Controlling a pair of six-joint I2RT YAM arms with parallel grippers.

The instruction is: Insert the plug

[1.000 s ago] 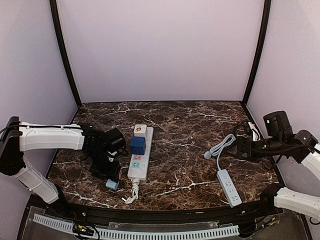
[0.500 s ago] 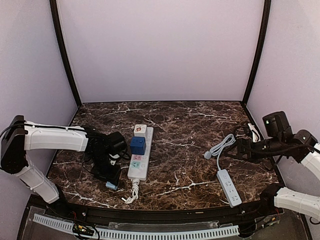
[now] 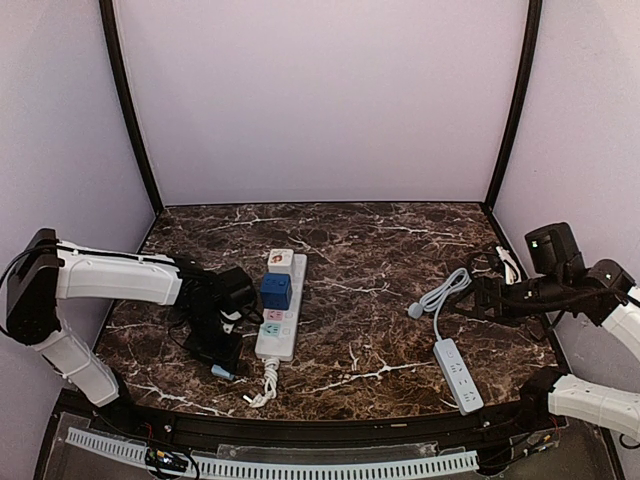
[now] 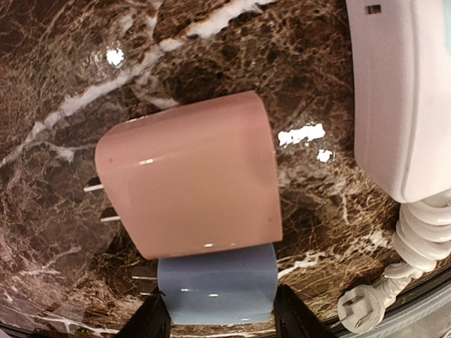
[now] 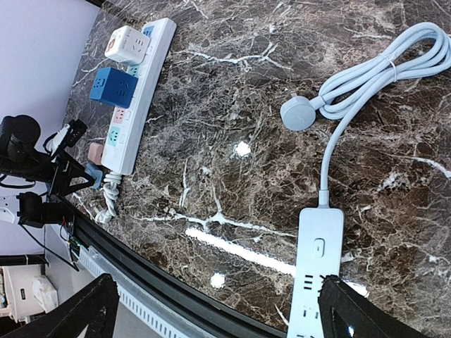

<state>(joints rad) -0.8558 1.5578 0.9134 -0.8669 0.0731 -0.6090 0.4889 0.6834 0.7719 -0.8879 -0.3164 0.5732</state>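
Down on the counter (image 3: 400, 250), the blue plug (image 4: 215, 292) lies clamped in the left claw (image 4: 218, 318), touching a pink plug (image 4: 187, 183) at its 12 o'clock. The white strip (image 4: 402, 98) lies at 2 o'clock. The right claw (image 5: 218, 303) hangs spread apart above a second strip (image 5: 313, 274).

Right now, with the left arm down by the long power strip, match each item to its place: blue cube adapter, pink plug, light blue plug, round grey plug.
Items:
1. blue cube adapter
2. pink plug
3. light blue plug
4. round grey plug

Places:
A. between the fingers of the left gripper
B. at the end of the coiled cable
C. seated on the long power strip
D. on the table, apart from that strip

Pairs: 1-C, 2-D, 3-A, 4-B.
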